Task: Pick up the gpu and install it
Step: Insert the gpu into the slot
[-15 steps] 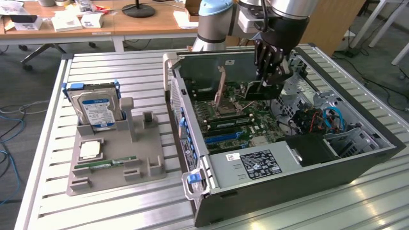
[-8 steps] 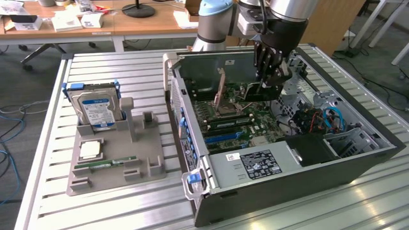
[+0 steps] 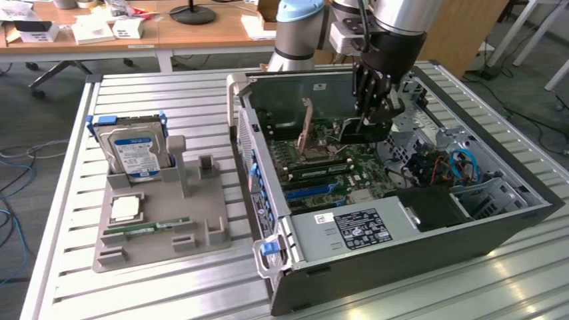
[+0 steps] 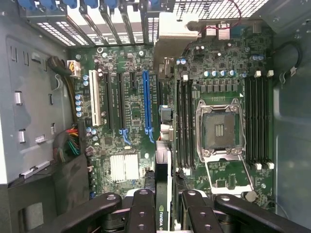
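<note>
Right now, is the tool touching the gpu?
Touching. In the wrist view the tool has its fingers clamped on both faces of the edge-on gpu, with no gap showing.

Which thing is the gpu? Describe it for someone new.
Look in the open computer case on the metal table. Above its green motherboard, the claw grips the gpu: a thin black card on edge, the only part in the claw's grip.

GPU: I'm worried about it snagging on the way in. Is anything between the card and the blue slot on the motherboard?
Nothing visible. The gripper holds the gpu over the motherboard, inside the open case. The blue slot is bare, with no cable or other card lying across it.
</note>
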You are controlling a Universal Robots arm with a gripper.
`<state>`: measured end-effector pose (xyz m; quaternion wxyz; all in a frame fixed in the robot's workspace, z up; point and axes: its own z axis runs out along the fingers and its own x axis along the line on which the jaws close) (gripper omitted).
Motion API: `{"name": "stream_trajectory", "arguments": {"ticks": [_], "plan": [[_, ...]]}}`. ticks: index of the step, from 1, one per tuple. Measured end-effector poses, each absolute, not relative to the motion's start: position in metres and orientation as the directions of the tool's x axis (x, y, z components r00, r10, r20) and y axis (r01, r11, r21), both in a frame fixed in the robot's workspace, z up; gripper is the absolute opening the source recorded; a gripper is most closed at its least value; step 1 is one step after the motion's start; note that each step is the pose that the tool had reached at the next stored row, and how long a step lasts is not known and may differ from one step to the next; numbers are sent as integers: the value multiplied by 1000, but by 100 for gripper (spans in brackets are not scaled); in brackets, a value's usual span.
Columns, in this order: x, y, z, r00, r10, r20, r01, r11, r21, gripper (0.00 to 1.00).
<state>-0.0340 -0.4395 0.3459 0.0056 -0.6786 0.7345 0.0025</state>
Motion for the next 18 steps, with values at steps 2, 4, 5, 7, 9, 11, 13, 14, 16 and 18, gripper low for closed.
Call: {"name": "stream_trajectory", "arguments": {"ticks": [2, 4, 5, 7, 9, 11, 13, 14, 16, 18], "plan": [[-34, -440, 345, -79, -997, -12, -997, 79, -4, 26], [-34, -440, 343, -79, -997, -12, -997, 79, -4, 26], [-34, -440, 343, -79, -997, -12, -997, 79, -4, 26], [-34, -440, 342, -79, -997, -12, -997, 79, -4, 26], [-34, -440, 340, -79, -997, -12, -997, 79, -4, 26], [-34, -440, 339, -79, -997, -12, -997, 79, -4, 26], [-34, -440, 338, -79, -997, -12, -997, 79, -4, 26], [-34, -440, 338, -78, -997, -12, -997, 79, -4, 26], [-34, -440, 337, -77, -997, -12, -997, 77, -4, 26], [-34, -440, 336, -74, -997, -12, -997, 74, -4, 26]]}}
